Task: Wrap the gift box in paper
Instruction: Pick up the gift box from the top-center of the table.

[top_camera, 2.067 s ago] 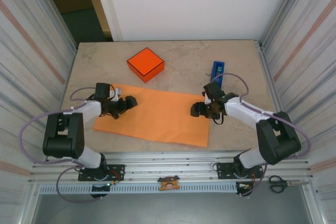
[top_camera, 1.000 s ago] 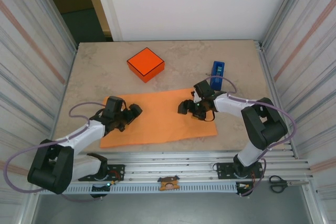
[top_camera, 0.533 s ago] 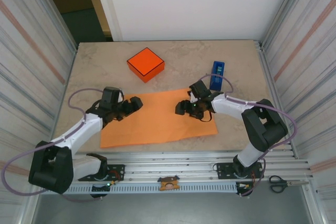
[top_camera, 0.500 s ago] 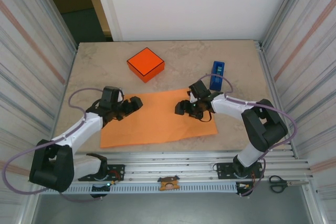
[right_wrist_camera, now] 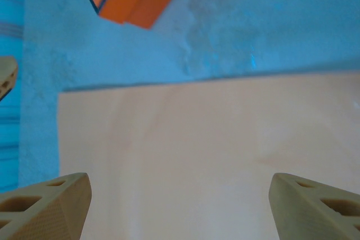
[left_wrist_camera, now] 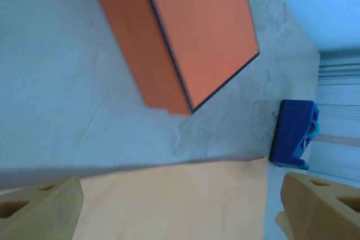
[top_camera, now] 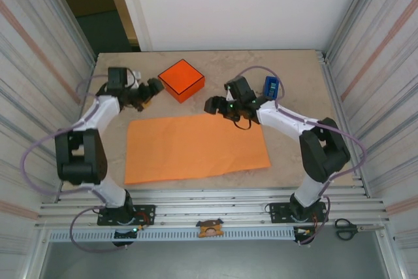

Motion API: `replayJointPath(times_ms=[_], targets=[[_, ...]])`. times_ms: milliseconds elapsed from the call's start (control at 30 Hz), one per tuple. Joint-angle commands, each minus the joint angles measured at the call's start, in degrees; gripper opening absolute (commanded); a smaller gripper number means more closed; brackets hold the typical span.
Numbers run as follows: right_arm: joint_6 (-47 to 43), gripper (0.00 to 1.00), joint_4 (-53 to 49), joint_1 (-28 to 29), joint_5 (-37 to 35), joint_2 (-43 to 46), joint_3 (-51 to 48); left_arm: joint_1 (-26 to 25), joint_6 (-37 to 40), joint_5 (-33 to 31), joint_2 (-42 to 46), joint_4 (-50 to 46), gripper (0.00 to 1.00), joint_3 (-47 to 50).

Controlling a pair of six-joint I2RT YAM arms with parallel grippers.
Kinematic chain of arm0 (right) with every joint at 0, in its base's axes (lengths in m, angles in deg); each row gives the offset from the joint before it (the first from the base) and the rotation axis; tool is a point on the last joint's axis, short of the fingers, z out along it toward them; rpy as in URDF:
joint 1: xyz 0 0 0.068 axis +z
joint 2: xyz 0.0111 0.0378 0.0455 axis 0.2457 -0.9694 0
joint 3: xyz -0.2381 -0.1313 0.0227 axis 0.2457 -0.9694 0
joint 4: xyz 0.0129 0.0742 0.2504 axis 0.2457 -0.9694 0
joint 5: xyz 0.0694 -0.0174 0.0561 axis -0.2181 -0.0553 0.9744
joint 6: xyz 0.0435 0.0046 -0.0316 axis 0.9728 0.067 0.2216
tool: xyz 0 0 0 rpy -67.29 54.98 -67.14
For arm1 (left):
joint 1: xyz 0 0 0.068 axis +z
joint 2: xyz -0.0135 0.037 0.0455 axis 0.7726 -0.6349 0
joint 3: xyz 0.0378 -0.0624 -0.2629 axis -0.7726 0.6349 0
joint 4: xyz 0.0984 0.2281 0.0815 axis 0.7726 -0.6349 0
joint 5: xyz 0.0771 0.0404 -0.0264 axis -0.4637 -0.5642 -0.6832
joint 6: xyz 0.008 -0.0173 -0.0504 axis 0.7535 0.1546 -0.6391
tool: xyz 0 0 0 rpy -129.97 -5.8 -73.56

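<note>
Just beyond spread fingers (left_wrist_camera: 39, 209) sits the gift box (left_wrist_camera: 197, 26).

Even light; blurry, blue-tinted wrist views

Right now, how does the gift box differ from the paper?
The gift box is a small raised square with black edges; the paper is a far wider, flat rectangular sheet with no edging. The gift box is deeper orange-red, the paper lighter orange. The gift box sits turned corner-on farther back, while the paper lies nearly square to the near edge of the table. Both are orange and rest on it, not touching.
</note>
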Motion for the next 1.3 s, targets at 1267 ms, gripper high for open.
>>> replayJointPath(times_ms=[1267], targets=[[-5.80,0.84,-7.21,-13.88,19.62,-35.35,40.85,-7.99,28.70,-4.81,-39.37,-33.30,0.68,-41.33]])
